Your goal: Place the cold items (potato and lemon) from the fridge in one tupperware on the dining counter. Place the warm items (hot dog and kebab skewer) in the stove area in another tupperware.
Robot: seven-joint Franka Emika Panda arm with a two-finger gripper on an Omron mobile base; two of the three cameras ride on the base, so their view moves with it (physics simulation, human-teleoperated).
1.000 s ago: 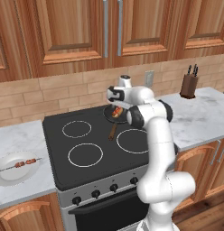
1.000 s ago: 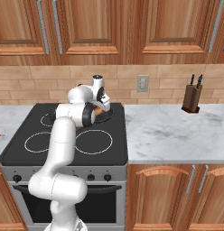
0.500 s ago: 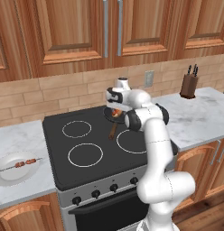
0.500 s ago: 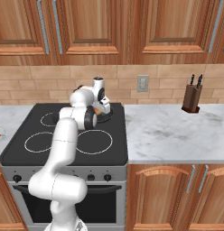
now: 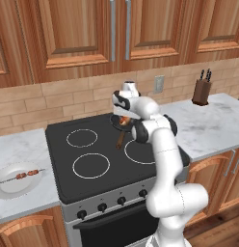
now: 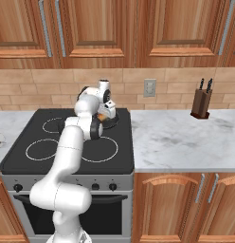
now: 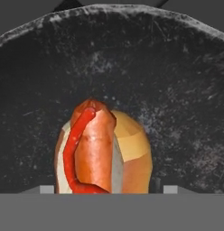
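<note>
Hot dog (image 7: 102,151) in its bun, topped with a red line of sauce, lying in a dark, scuffed pan (image 7: 177,90) that sits on the rear right burner of the black stove (image 5: 92,144); the pan's wooden handle (image 5: 120,140) points toward the stove's front. The gripper (image 5: 122,112) hangs directly above the hot dog, very close to it, with the sausage centred low in the hand view. The fingers are apart, with the fingertips just visible at the bottom of the hand view. The white arm rises from the base in front of the oven, bends at the elbow over the front right burner and reaches back to the pan, its hand pointing downward. Kebab skewer (image 5: 22,176) on a white plate (image 5: 10,188) on the marble counter left of the stove, well apart from the gripper. Knife block (image 6: 202,104) on the right counter by the brick wall. No legible writing or labels.
</note>
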